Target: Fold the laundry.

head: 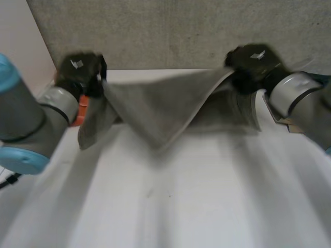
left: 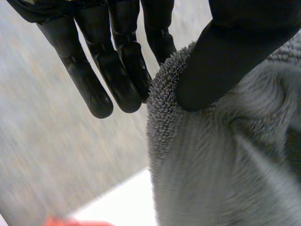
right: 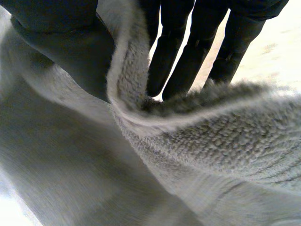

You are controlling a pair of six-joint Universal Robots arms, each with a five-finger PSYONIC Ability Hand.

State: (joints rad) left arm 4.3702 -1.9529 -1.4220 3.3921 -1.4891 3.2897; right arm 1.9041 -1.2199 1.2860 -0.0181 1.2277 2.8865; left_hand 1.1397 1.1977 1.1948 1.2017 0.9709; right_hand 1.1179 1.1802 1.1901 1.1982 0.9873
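Towel (head: pixel 155 108) stretched between left robot hand (head: pixel 78 71) and right robot hand (head: pixel 252 64) (corners pinched).

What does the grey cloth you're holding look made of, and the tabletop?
Cloth: probably terry or microfibre towelling, grey, matte; short fuzzy loops show along its edge. Table: smooth white surface with a slight sheen, perhaps laminate; cannot tell for certain.

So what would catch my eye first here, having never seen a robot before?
A grey towel is stretched above the white table, sagging to a point in the middle. The black left hand pinches one upper end and the right hand the other. In the left wrist view, that hand's fingers and thumb nip the towel's fluffy edge.
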